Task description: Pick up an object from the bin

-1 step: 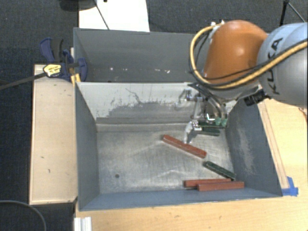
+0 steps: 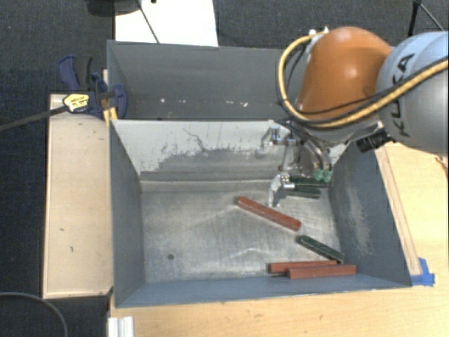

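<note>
Across the middle of the frame sits the grey bin (image 2: 126, 209), its floor mostly bare. From the upper right the arm (image 2: 421, 90) reaches in, an orange cover (image 2: 344, 69) over its wrist. The gripper (image 2: 284, 184) is low in the bin's right half, near the upper-left end of a red-brown stick (image 2: 269, 214). Whether it is apart or together I cannot tell. A dark green piece (image 2: 309, 186) beside it may be robot or thing. At lower right lie two red-brown bars (image 2: 312, 269) and a dark green stick (image 2: 319, 248). By my reading nothing is lifted yet, so the grasp and raise remain.
</note>
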Robot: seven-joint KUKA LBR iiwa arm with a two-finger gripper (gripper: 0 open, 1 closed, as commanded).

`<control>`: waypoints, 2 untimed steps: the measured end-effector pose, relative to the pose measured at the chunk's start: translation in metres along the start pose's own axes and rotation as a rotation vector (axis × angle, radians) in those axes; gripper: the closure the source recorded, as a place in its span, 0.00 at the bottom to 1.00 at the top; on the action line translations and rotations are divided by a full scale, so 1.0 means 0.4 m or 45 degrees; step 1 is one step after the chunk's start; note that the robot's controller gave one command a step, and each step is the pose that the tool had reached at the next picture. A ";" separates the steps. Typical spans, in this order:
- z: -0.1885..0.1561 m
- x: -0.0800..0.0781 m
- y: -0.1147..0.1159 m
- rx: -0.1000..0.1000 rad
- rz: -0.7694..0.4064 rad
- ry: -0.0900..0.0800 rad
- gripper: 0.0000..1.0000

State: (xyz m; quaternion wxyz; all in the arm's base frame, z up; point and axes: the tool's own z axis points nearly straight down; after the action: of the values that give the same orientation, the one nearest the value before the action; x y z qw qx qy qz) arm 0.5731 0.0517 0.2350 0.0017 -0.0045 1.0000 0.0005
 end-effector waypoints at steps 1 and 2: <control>0.129 -0.013 -0.041 0.000 0.214 -0.002 0.00; 0.367 0.001 -0.118 0.001 0.187 -0.004 0.00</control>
State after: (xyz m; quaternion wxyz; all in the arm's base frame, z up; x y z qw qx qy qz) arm 0.5737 0.0045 0.0880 0.0033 0.0689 0.9976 0.0003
